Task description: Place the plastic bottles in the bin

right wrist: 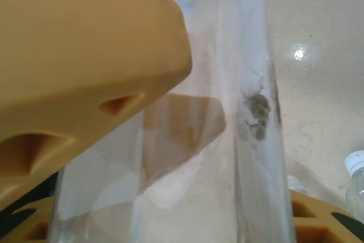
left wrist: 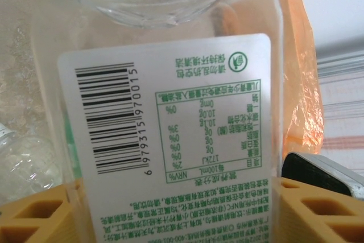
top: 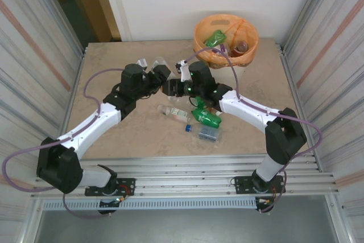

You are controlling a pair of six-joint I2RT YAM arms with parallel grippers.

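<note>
Left side: the left gripper [left wrist: 179, 211] is letting go of a labelled bottle [left wrist: 170, 112], clear plastic with its barcode facing the wrist camera.
Right side: the right gripper [right wrist: 227, 140] is grasping a clear bottle [right wrist: 216, 214] that fills the gap between its yellow fingers [right wrist: 85, 55]. I cannot tell whether it is the same bottle the left one is letting go of.
Position: both grippers meet above the middle of the bench [top: 108, 61], close together and well short of the bin [top: 198, 41] at the far right corner.
Bin contents: a green bottle [top: 215, 38] and a brownish bottle [top: 242, 46] lie inside the orange liner.
On the bench: a second green bottle [top: 206, 119], a small clear bottle [top: 173, 112] and a crushed bottle [top: 209, 134] with a blue cap [top: 187, 127] lie just beside the right forearm.
Risk, collision: the wrists are so near each other that a swing toward the bin could knock one arm into the other.
Risk, slip: thin, smooth plastic can buckle or slide out of the fingers in transit.
Risk, early drop: letting go before the rim would land the bottle back on the bench.
Risk, sweep: the right forearm could scatter the bottles beside it.
Risk, snag: the purple cable [top: 230, 66] loops near the bin and could catch the liner.
</note>
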